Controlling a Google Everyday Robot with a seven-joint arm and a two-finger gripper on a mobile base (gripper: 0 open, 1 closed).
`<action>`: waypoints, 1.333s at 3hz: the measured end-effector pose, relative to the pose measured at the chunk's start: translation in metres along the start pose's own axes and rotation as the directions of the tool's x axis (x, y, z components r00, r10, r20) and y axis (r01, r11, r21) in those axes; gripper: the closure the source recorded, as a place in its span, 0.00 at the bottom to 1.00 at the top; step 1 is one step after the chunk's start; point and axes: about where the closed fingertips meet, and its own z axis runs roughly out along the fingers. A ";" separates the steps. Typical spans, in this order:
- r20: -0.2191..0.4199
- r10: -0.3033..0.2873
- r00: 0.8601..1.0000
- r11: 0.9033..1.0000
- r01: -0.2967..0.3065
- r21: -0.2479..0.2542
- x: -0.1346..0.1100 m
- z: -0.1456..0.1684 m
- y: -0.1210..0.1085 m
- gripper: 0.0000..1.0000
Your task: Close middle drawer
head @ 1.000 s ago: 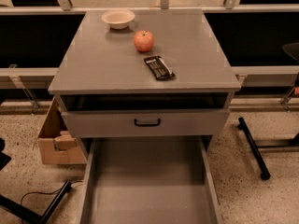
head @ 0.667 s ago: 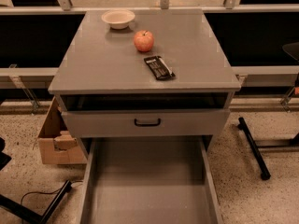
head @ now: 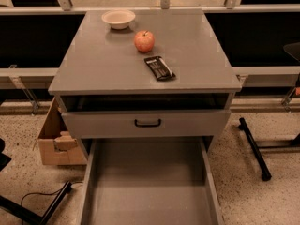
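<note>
The grey cabinet (head: 108, 60) fills the middle of the camera view. The middle drawer (head: 147, 191) is pulled far out toward me below the upper drawer; it is long, grey and empty, and its front and handle are cut off by the bottom edge. The upper drawer front (head: 197, 123) with its small black bar handle (head: 147, 123) stands slightly out, with a dark gap above it. The gripper is not in view.
On the cabinet top are a white bowl (head: 118, 18), a red apple (head: 144, 41) and a black snack packet (head: 160, 67). A cardboard box (head: 51, 142) sits on the floor at the left. Black stand legs lie at the right (head: 253, 146) and lower left (head: 51, 205).
</note>
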 end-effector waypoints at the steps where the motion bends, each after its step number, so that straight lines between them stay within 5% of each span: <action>1: 0.032 -0.014 0.999 1.000 0.014 -0.014 -0.014 0.022 -0.015 1.00; 3: 0.070 -0.085 0.994 0.996 0.085 0.012 -0.067 0.032 -0.048 1.00; 4: 0.070 -0.085 0.994 0.996 0.085 0.012 -0.067 0.032 -0.048 1.00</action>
